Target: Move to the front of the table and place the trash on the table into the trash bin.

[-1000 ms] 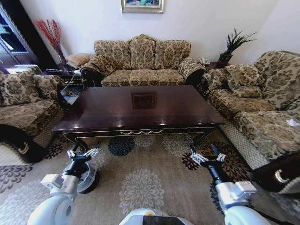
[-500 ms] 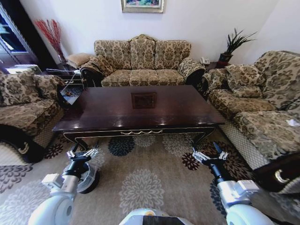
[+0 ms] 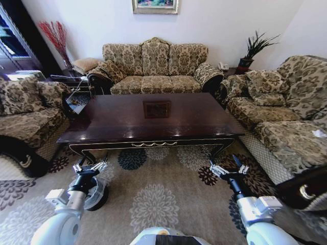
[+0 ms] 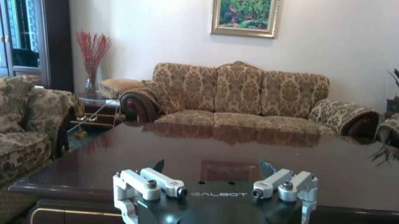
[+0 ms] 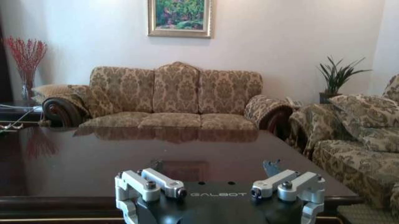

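The table (image 3: 117, 122) of glossy dark brown wood, with a square inlay at its centre, stands straight ahead across the floral carpet. The trash is out of view. A small round black trash bin (image 3: 98, 196) with a white liner sits on the carpet at my lower left, partly hidden by my left arm. My left gripper (image 3: 89, 167) hangs open just short of the table's front left corner. My right gripper (image 3: 228, 167) is open near the front right corner. Both wrist views look over open fingers, left gripper (image 4: 213, 166) and right gripper (image 5: 214, 165), across the tabletop (image 4: 281, 154) (image 5: 74, 163).
Patterned sofas surround the table: a three-seater (image 3: 155, 69) behind, one on the left (image 3: 28, 115), one on the right (image 3: 286, 117). A glass side table (image 3: 76, 94) stands at the back left and a potted plant (image 3: 253, 48) at the back right. Open carpet (image 3: 156, 199) lies between me and the table.
My right gripper has shifted slightly to the right. The left arm and the rest of the scene look the same.
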### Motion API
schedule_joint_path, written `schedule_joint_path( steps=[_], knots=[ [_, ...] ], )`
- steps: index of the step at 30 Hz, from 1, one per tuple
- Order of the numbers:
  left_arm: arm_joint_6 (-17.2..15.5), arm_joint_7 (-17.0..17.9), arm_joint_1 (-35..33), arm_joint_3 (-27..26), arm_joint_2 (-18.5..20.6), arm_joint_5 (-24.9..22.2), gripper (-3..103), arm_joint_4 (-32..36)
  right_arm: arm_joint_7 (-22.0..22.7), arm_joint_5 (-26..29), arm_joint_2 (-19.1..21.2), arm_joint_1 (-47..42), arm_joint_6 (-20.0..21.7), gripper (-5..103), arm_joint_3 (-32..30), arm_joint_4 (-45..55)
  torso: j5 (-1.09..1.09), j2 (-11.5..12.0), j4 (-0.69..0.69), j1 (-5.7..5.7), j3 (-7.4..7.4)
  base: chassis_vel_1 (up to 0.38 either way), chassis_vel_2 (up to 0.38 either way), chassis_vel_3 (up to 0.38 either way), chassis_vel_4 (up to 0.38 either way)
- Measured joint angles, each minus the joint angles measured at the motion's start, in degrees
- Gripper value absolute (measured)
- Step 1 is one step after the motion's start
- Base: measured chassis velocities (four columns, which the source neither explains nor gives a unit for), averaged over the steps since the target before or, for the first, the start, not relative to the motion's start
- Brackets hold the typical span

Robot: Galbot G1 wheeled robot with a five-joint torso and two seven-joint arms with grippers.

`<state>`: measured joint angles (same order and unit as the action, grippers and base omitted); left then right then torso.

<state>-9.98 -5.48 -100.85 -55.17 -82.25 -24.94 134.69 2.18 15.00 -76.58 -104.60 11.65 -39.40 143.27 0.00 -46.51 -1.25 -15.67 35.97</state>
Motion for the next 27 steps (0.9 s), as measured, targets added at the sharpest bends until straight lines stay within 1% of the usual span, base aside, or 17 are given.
schedule_joint_path(
  steps=[27],
  knots=[
    [0.0, 0.0, 0.0, 0.0, 0.0, 0.0, 100, 0.0, 0.0, 0.0, 0.0, 0.0, -0.1, 100, 0.0, 0.0, 0.00, 0.0, 0.00, 0.00, 0.00, 0.000, 0.000, 0.000, 0.000]
  ],
)
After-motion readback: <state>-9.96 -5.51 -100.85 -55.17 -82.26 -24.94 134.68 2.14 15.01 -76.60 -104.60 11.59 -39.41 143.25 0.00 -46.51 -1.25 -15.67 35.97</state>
